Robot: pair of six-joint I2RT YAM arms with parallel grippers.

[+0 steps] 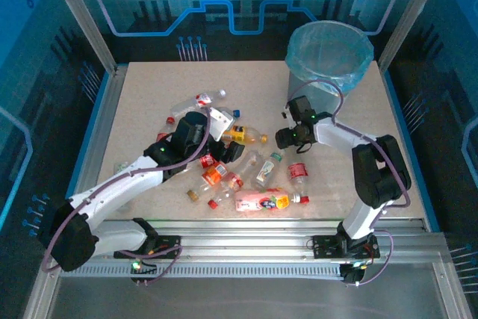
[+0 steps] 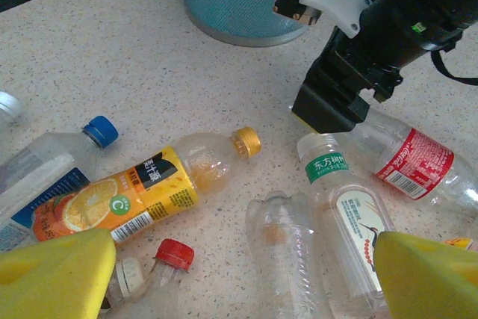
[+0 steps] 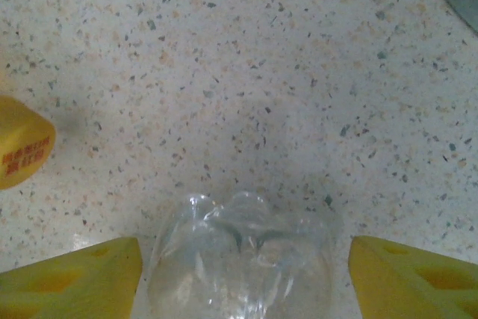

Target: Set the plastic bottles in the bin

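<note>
Yellow fingers (image 2: 60,274) of left tool (image 2: 246,278) sit lower left & lower right of left-wrist view, wide apart, gripping nothing. Plastic bottles (image 1: 231,162) lie loose on bench (image 1: 149,102), mid-frame in top view, incl. an orange-label bottle (image 2: 142,192). Right tool (image 3: 243,248): fingers apart, straddling clear bottle (image 3: 239,282), not clamped yet. Bin (image 1: 293,54) stands upper right, blue bag inside.

Risks: thin round bottle prob. crumples or squirts out under squeeze. Grip looks near its end, so it may tip out en route. Arms are close, could clash.

Bench is pale, speckled, stone-look. Blue-lit panels & alu frame all round.
</note>
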